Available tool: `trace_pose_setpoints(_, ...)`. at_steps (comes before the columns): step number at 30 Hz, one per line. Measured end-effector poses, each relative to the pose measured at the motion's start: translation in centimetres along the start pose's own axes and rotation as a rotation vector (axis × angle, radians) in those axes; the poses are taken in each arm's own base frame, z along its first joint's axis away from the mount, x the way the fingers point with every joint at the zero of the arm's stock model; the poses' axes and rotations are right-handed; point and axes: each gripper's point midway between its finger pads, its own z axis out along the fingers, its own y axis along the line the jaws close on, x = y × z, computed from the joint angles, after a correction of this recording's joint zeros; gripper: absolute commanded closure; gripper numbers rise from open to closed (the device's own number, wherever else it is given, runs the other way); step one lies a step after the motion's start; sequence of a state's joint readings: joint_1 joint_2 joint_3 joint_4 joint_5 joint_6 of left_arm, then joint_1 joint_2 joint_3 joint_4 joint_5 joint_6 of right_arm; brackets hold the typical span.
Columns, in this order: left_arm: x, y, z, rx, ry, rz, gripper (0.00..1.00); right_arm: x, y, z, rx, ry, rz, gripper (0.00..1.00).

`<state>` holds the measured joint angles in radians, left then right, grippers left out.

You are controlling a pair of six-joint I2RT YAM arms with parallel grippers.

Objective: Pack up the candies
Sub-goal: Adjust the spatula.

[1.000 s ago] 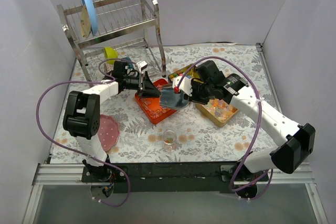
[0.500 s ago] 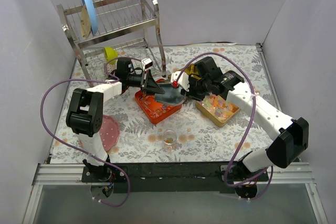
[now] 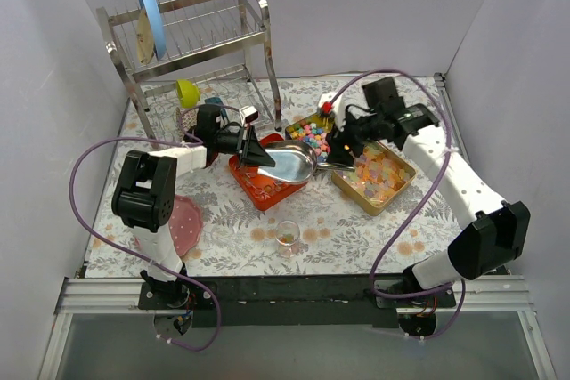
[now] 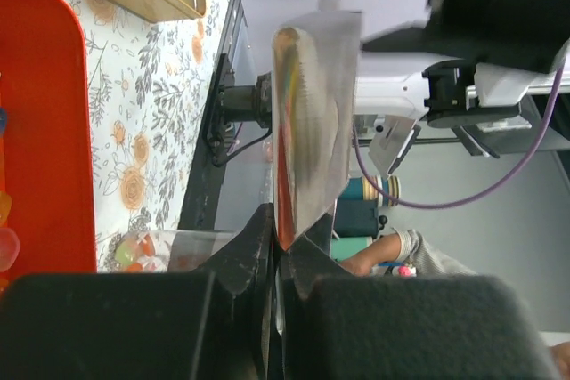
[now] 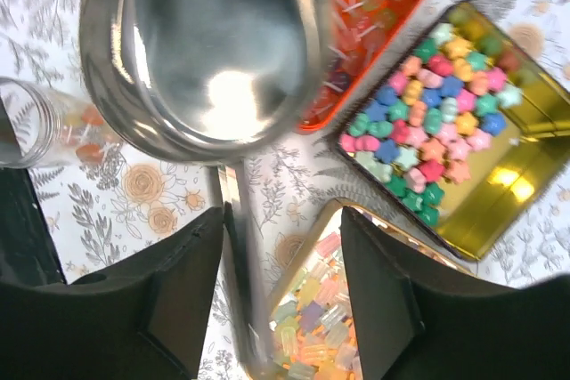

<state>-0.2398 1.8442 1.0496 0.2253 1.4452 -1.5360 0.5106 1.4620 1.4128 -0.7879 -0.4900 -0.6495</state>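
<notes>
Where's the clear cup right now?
Top view: clear cup stands centre-front, between the orange tray and the arm bases, right of the pink plate.

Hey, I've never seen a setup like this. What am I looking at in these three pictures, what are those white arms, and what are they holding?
These are two robot arms bolted to the near edge of a table, each ending in two fingers. The wide picture looks down from above and behind them. The other two come from small cameras on the wrists.

On the flowery table lie a red tray, a gold tin of pastel candies, another gold tin of pale translucent ones, a small clear cup, a pink plate and a dish rack.

The left fingers are pinched shut on the edge of a metal scoop. The right fingers stand open on either side of its handle.
</notes>
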Motion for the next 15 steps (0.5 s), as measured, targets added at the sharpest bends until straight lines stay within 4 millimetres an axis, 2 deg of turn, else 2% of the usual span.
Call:
trace_pose_setpoints(3,0.1,0.2,0.0,0.002,-0.010,-0.002,1.00,-1.0,-1.9,-2.6,0.006,-0.086,0.098,0.37)
trace_pose_setpoints(5,0.3,0.3,0.0,0.005,-0.013,-0.013,1.00,-1.9,-2.5,-3.6,-0.002,-0.134,0.115,0.36)
trace_pose_setpoints(12,0.2,-0.3,0.0,0.020,-0.018,-0.028,1.00,-3.4,-0.7,-3.6,-0.106,-0.209,0.066,0.35)
trace_pose_setpoints(15,0.3,-0.5,0.0,0.026,-0.021,-0.045,1.00,-3.1,-0.4,-3.2,-0.126,-0.213,0.021,0.35)
